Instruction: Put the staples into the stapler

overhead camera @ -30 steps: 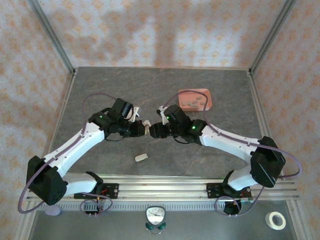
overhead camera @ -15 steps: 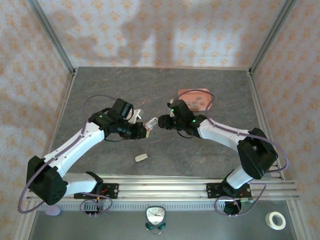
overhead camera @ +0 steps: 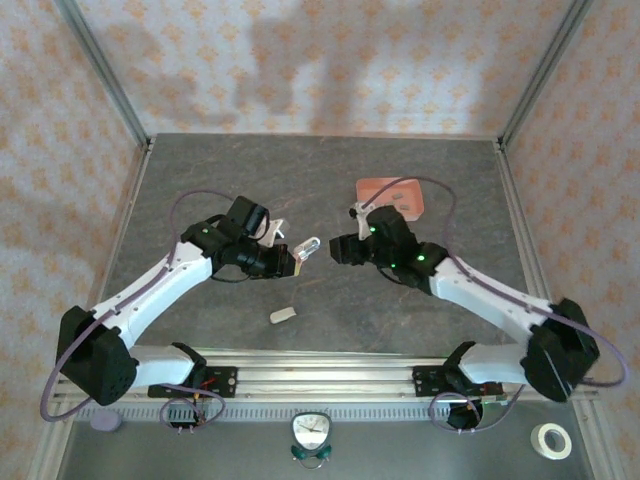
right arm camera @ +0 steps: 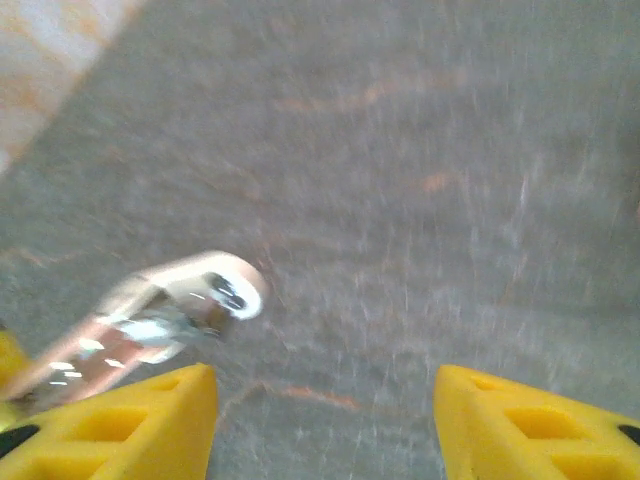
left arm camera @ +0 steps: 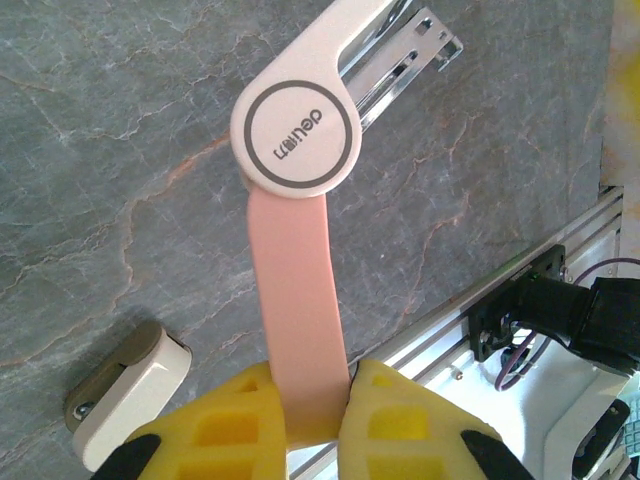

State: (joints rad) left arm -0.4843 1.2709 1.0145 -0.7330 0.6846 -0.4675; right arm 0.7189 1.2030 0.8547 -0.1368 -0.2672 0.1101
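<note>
Two pincers. Left pincer [left arm camera: 305, 395]: pinching opened stapler [left arm camera: 297, 150] by its pink arm. Right pincer [right arm camera: 325, 400]: spread, empty. Staples [overhead camera: 403, 201]: in tray [overhead camera: 385, 184], tabletop [overhead camera: 200, 170] 1 o'clock. Step, judged: fetching one strip; needs fine pinch.

stapler [left arm camera: 292, 300]: salmon-pink handle; white round cap w/ grey ring + grey lettering; silver metal track
table [overhead camera: 200, 180]: dk grey, marbled, pale + rusty-orange veins
walls [overhead camera: 300, 60]: cream w/ orange floral repeat
tray [overhead camera: 372, 187]: salmon-pink
left gripper [left arm camera: 318, 385]: yellow, black at base
right gripper [right arm camera: 322, 385]: yellow
arms [overhead camera: 150, 295]: white shells, black joints, green LEDs, purple cables
small block [overhead camera: 283, 315]: off-white
tape roll [overhead camera: 550, 440]: white
</note>
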